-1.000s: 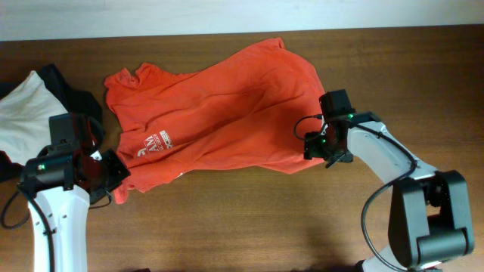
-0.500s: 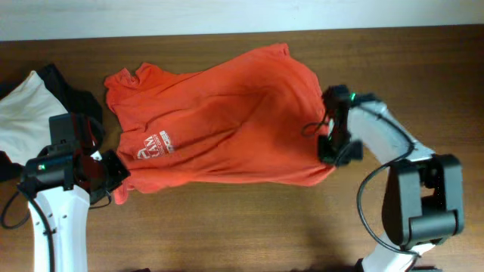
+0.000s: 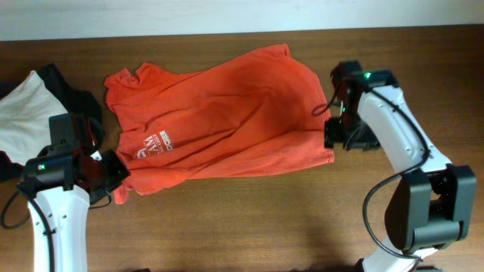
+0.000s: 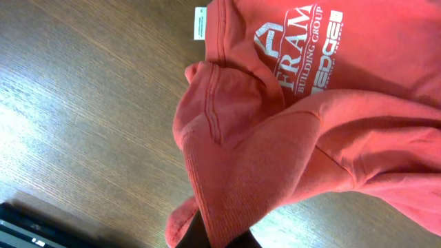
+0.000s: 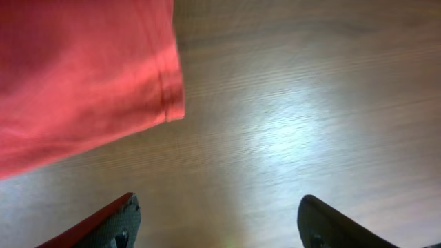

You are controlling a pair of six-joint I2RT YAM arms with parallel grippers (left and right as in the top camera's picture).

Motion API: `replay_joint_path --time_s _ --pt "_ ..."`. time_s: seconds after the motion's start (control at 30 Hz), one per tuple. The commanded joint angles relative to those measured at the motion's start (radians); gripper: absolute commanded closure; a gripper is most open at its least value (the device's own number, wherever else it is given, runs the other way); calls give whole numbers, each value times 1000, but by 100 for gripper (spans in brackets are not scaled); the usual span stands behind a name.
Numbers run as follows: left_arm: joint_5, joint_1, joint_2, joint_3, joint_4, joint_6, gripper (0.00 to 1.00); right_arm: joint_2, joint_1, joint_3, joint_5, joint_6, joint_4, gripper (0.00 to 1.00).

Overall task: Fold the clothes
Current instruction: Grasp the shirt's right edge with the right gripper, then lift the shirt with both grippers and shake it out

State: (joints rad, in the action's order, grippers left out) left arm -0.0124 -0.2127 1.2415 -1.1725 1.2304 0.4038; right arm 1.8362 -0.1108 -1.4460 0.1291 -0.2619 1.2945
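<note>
shirt (image 3: 227, 121): spread mid-worktop (image 3: 249, 219), lettering near left | right claw (image 5: 217, 215): I've let go, jaws apart over bare wood just right of shirt, whose right edge now lies pulled out flatter | left claw (image 3: 113, 175): clenched on near-left corner | spreading still under way, I judge

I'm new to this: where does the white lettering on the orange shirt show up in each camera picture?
Overhead: white lettering on the T-shirt, its lower-left part, left of centre.
Left wrist: upper right, tilted.
Right wrist: not in it; only the T-shirt's hem corner, upper left.
Shared landmark: the orange T-shirt fabric, in all three.
</note>
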Motion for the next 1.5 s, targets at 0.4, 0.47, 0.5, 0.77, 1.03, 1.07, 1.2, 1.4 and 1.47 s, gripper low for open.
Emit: replay_joint_path --time_s 0.4,0.47,0.5,0.77,1.03,1.07,1.2,1.4,1.47 --pt "-11 -6 -6 -6 -3 -16 100 3 0 377 -201 -9 -507 33" --pt "-10 -6 -6 -6 -4 -16 100 3 0 388 -201 -9 -545 41" --pt "-10 -6 -6 -6 -4 -16 100 3 0 388 -201 -9 -569 45" --pt "-10 -6 -6 -6 -3 -16 100 3 0 388 -201 -9 -571 96" --pt "34 -6 -7 -26 -102 -63 100 -100 61 90 -200 22 -196 96" --pt "56 -6 -7 -38 -126 -80 100 -126 76 18 -200 22 -145 96" --pt "133 -6 -7 -145 -208 -152 100 -204 117 -278 -201 65 29 96" --pt "132 -6 -7 -430 -222 -152 100 -295 119 -637 -196 82 171 96" --pt "132 -6 -7 -530 -212 -152 100 -320 120 -731 -196 82 183 96"
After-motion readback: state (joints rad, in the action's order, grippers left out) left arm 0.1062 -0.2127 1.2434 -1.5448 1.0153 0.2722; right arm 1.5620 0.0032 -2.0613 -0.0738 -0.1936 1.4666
